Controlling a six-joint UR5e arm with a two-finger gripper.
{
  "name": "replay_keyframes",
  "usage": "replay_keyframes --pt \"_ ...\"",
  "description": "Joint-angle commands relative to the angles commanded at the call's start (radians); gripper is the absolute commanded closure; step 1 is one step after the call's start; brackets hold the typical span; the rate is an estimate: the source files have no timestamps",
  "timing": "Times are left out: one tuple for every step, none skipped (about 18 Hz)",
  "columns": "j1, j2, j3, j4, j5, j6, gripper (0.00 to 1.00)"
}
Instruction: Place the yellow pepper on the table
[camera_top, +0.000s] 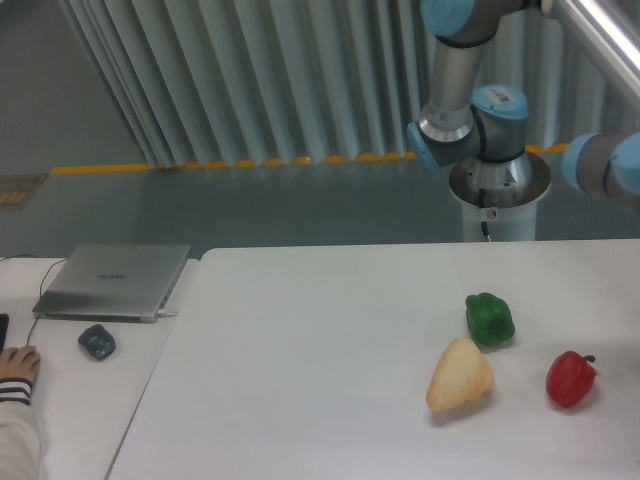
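The white table (300, 340) fills the lower part of the view, its far edge running straight across below the robot's base (497, 195). Only the arm's (455, 75) base, shoulder and part of its links appear, at the top right, beyond the far edge of the tabletop; the gripper lies outside the frame, so whether it is released or clenched cannot be told. The yellow pepper cannot be seen anywhere on the tabletop or elsewhere in the view, so its place relative to the end effector cannot be told either. Toward the right side of the tabletop lie three things: a green pepper (490, 319), a pale tan cone-shaped bread lump (460, 375) just in front of it and slightly left, and a red pepper (571, 379) near the right edge, apart from both. On the adjoining desk (70, 400) at left sit a closed grey laptop (115, 280), a dark mouse (97, 342) and a person's hand (18, 365).
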Motion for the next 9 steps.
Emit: replay_keyframes --pt "0.008 -0.005 0.000 0.006 0.000 -0.002 0.00" --pt "0.012 -0.011 0.002 0.015 -0.002 -0.002 0.00" --pt "0.025 -0.012 0.002 0.020 -0.005 -0.008 0.00" --pt "0.029 -0.029 0.009 0.032 -0.024 -0.040 0.00" --pt "0.032 -0.040 0.014 0.043 -0.046 -0.081 0.00" --pt "0.044 -0.052 0.018 0.052 -0.073 -0.119 0.00" --pt "0.054 -0.063 0.023 0.064 -0.096 -0.127 0.00" --pt "0.058 -0.074 0.032 0.074 -0.121 -0.132 0.00" --pt "0.063 -0.086 0.043 0.077 -0.138 -0.132 0.00"
